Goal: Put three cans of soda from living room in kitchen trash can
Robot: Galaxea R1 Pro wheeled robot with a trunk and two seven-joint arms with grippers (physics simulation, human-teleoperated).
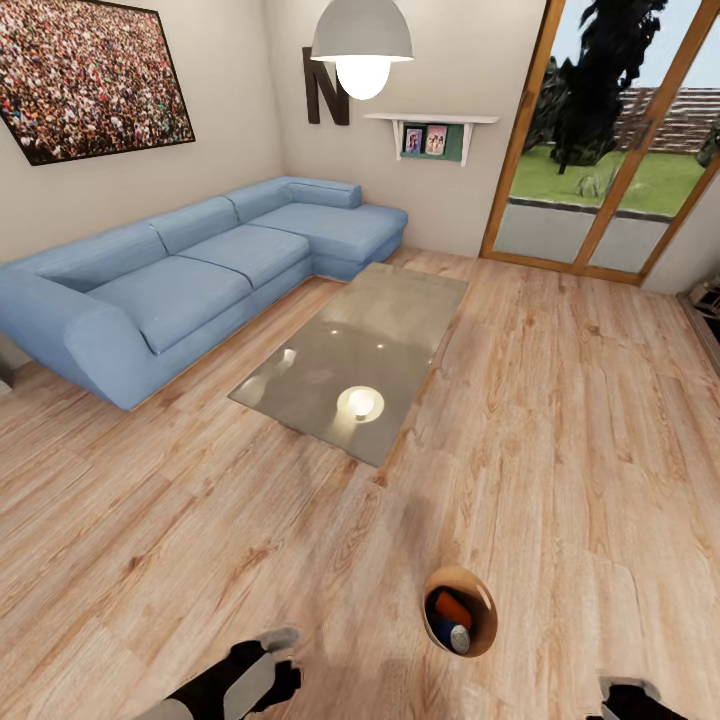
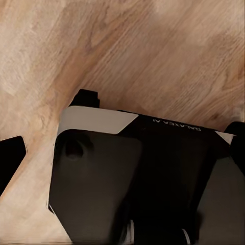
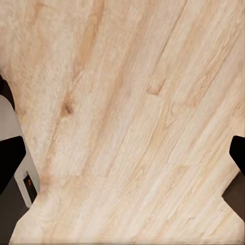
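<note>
The left gripper (image 1: 268,655) is seen at the lower edge of the head view, held low over the wood floor (image 1: 560,420); its fingers are apart. In the left wrist view, black fingertips (image 2: 10,158) appear at the picture's sides, with the robot's dark base (image 2: 132,178) beneath and nothing between them. The right gripper (image 3: 122,163) is shown spread wide, its dark fingertips (image 3: 9,163) at either side of the right wrist view, with bare floorboards between them; nothing is gripped.

Just ahead of the arms, the trash can (image 1: 460,610) stands on the floor. Soda cans (image 1: 452,618) are seen inside it: orange, red and blue, with a silver top. How many lie there cannot be counted with certainty.

Farther out, the glass coffee table (image 1: 360,350) is seen, then the blue sofa (image 1: 190,275), the letter N (image 1: 325,95) and the crowd picture (image 1: 90,75). No can is seen on the table or the floor.

Collection is judged largely done, though the trash can sits in the living room. For the step in hand to be done well, the contents should be checked by looking down into the trash can, and the table and sofa searched for a missing can before anything is carried out.
</note>
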